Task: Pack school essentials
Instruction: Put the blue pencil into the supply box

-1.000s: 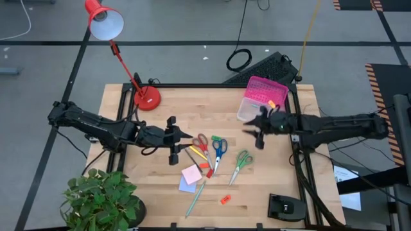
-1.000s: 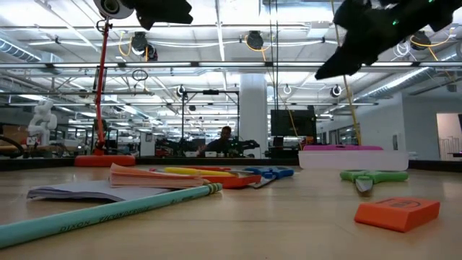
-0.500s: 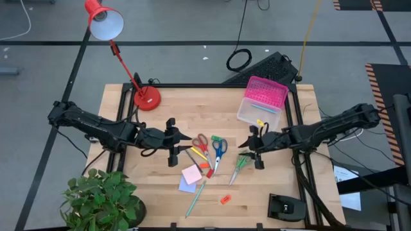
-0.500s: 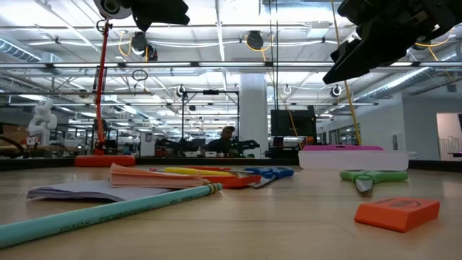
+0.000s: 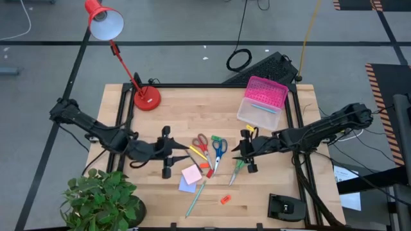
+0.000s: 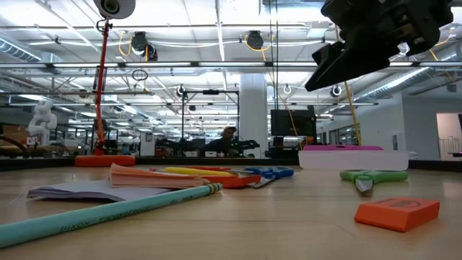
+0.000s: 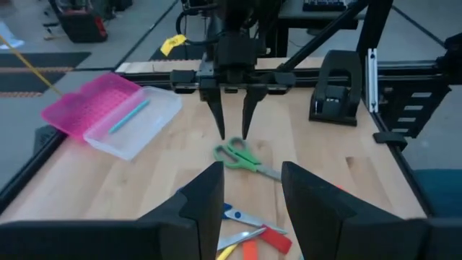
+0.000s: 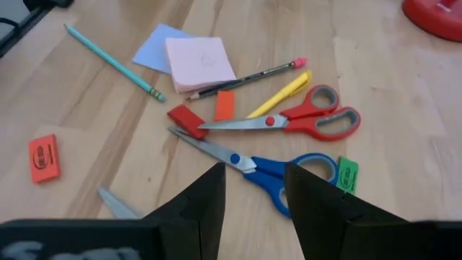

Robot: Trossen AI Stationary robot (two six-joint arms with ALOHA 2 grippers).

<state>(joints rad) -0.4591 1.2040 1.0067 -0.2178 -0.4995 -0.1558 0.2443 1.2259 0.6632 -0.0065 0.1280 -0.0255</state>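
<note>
Green-handled scissors (image 5: 240, 162) are lying just under the right gripper (image 5: 243, 154), fingers parted; left gripper (image 5: 168, 157), unclenched too, is hovering beside the pink sticky-note pad (image 5: 191, 174).

Scissors (image 5: 218, 151) mid-table, sticky pads (image 5: 190, 176) beside them (nearer the plant (image 5: 101, 199)); box (image 5: 261, 101) behind

I work in a big open robotics lab: exposed ceiling pipes and lights (image 6: 253, 40), a white humanoid robot (image 6: 42, 119) at nine o'clock, taped concrete floor (image 5: 192, 45) (hazard stripes too) around my wooden workbench (image 5: 186, 106).
</note>
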